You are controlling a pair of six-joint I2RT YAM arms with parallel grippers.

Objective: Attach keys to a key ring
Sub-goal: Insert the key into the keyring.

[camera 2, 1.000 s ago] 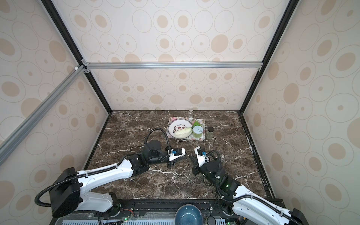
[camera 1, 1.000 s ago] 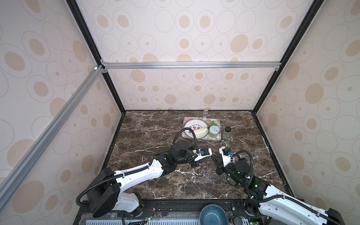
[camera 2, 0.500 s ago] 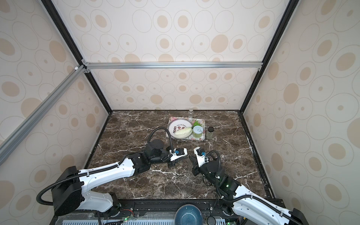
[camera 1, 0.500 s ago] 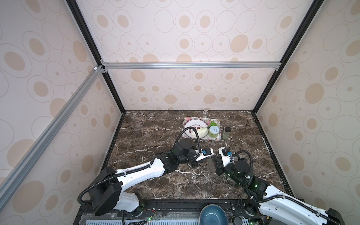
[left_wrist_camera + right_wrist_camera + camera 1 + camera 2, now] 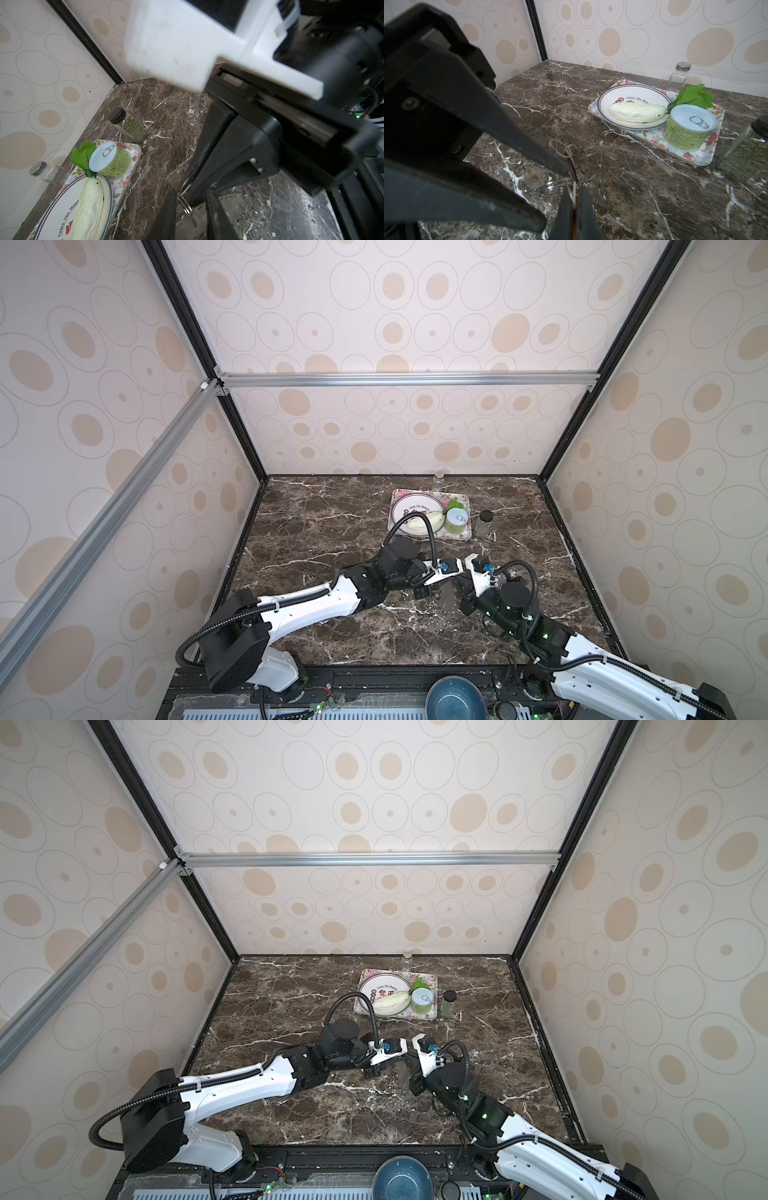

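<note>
Several thin wire loops (image 5: 552,187), flat grey plate (image 5: 199,211), veined marble (image 5: 633,182).

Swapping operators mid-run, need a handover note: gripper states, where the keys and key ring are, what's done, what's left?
Right gripper: shut on the red tag, with a wire loop just beyond its tips.
Left gripper: jaws apart astride the key ring edge; whether it grips is unclear.
Black fob: not made out in any view.
Done: tag in hand, right at the key ring.
Left: no attachment visible; hook the tag on, then the fob.
</note>
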